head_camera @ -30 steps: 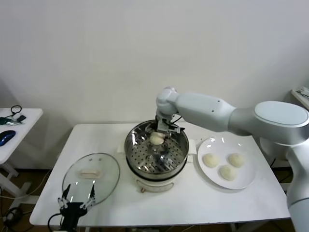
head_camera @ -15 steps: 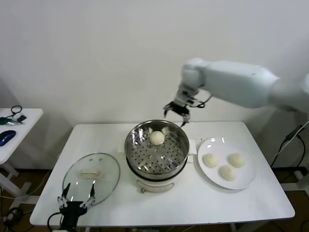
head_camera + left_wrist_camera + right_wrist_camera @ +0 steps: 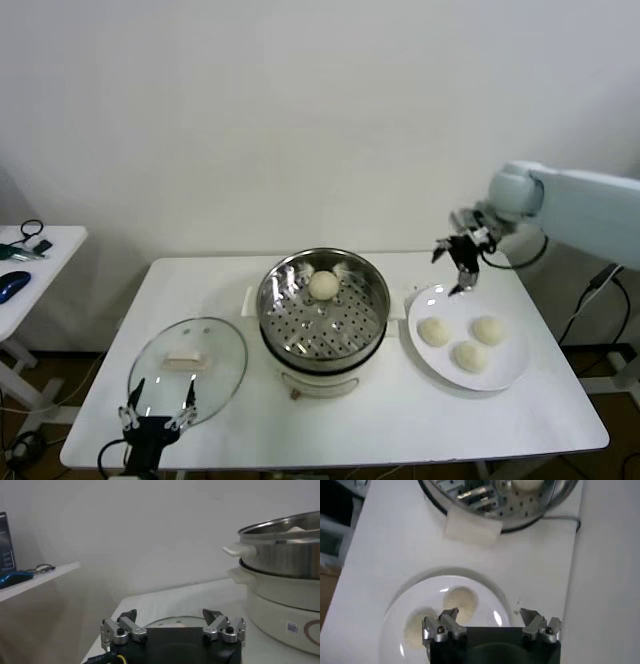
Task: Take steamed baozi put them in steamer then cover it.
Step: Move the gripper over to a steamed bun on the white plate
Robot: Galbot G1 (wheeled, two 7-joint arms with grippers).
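The steel steamer [image 3: 323, 318] stands at the table's middle with one baozi [image 3: 323, 285] on its perforated tray, toward the back. Three more baozi [image 3: 435, 332] lie on a white plate [image 3: 505, 375] to the right. My right gripper [image 3: 455, 265] is open and empty, above the plate's far edge; its wrist view shows the plate [image 3: 485, 592], a baozi [image 3: 460, 600] and the steamer's rim [image 3: 540, 515]. The glass cover [image 3: 188, 366] with its white handle lies flat at the front left. My left gripper [image 3: 158, 410] is open, parked just in front of the cover.
A side table [image 3: 25, 275] with small items stands at the far left. The steamer's white side handle [image 3: 471, 530] juts toward the plate. A cable [image 3: 565, 520] runs behind the steamer. The wall is close behind the table.
My right gripper moved away from the baozi in the steamer and swung right to above the plate's far edge. The left arm has not moved.
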